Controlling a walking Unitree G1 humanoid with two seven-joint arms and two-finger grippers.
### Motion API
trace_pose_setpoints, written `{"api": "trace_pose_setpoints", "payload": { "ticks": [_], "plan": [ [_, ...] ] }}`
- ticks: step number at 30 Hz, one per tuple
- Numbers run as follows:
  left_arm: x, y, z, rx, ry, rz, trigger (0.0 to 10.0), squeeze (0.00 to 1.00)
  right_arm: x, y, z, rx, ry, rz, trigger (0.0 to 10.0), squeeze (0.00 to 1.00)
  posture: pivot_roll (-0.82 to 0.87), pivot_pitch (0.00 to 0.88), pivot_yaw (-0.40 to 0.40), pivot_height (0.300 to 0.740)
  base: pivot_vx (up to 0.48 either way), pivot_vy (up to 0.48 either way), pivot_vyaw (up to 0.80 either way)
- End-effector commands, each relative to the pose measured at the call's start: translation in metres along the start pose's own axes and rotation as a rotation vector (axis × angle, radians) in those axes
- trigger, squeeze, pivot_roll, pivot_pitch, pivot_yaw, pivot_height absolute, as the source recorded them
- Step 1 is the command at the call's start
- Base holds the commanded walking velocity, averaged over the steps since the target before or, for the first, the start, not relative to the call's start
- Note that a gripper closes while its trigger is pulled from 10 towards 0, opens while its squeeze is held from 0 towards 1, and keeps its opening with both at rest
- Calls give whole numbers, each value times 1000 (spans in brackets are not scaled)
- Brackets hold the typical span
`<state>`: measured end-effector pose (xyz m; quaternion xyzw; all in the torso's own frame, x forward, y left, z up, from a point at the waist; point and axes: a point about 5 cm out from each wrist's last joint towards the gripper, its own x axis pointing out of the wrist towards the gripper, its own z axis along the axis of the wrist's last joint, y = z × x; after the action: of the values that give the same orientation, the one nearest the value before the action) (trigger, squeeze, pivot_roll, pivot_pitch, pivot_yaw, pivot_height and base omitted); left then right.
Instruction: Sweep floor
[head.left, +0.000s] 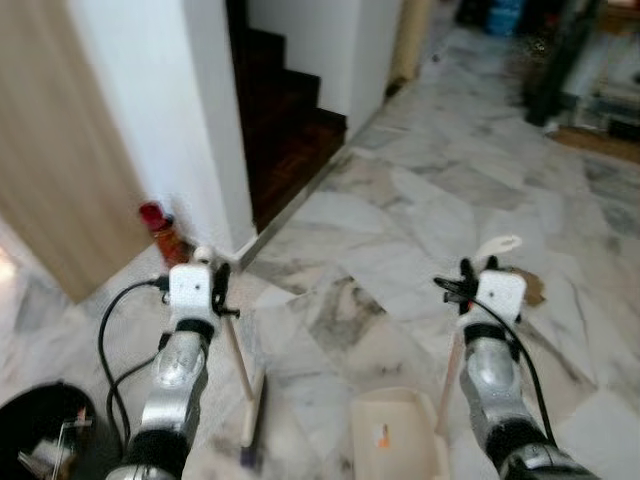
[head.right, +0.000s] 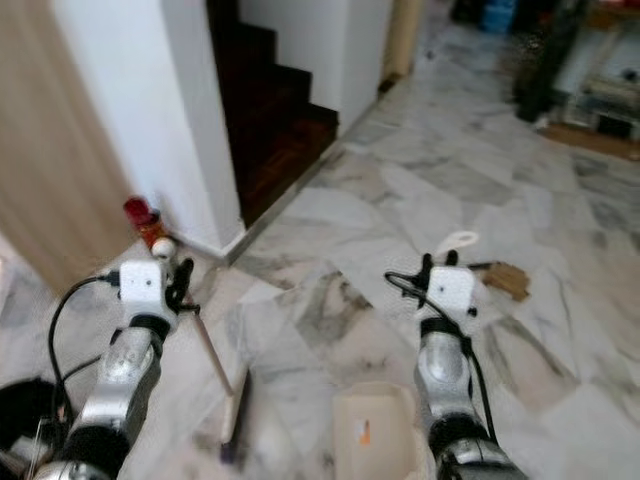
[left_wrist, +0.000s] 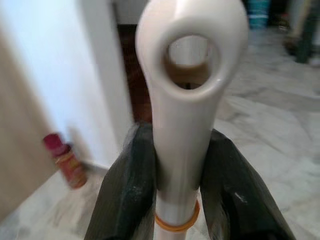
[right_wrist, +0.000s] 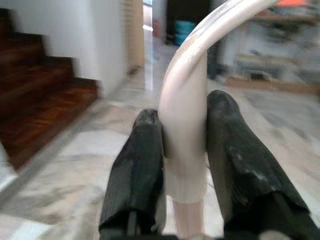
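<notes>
Marble floor (head.left: 420, 200) lies ahead, with a brown scrap (head.left: 527, 287) just beyond my right gripper (right_wrist: 182, 150), which is clamped on the dustpan handle (right_wrist: 187, 100). My left gripper (left_wrist: 175, 170) clamps the broom handle (left_wrist: 182, 100), bristles on the floor beside the dustpan (head.left: 398, 430). I'd keep strokes short, toward the pan.

No readable text or labels anywhere

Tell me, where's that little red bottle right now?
The red bottle stands on the marble floor at the foot of the white wall, on the robot's left, just beyond the left tool holding the broom.
</notes>
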<state>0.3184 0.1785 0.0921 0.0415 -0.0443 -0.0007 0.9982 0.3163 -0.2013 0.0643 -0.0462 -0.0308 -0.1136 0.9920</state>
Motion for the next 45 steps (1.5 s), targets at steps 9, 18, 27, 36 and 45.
{"api": "trace_pose_setpoints", "payload": {
  "ticks": [9,18,27,36,45],
  "plan": [
    [3,-1,9,-18,-49,6,10000,0,11,5,19,28,-72,-3,10000,0,15,0,33,740,0,0,-800],
    [1,5,10,-109,-58,71,10000,0,10,2,17,32,-70,-8,10000,0,25,0,17,740,0,0,-533],
    [-2,11,10,-108,-59,88,10000,0,10,7,17,44,-70,7,10000,0,33,16,18,740,0,0,0],
    [1,11,11,-108,-52,86,10000,0,10,8,19,57,-80,5,10000,0,24,34,25,740,57,0,0],
    [1,9,12,-112,-55,89,10000,0,11,9,20,56,-80,13,10000,0,23,39,24,740,294,0,0]
  ]
}}
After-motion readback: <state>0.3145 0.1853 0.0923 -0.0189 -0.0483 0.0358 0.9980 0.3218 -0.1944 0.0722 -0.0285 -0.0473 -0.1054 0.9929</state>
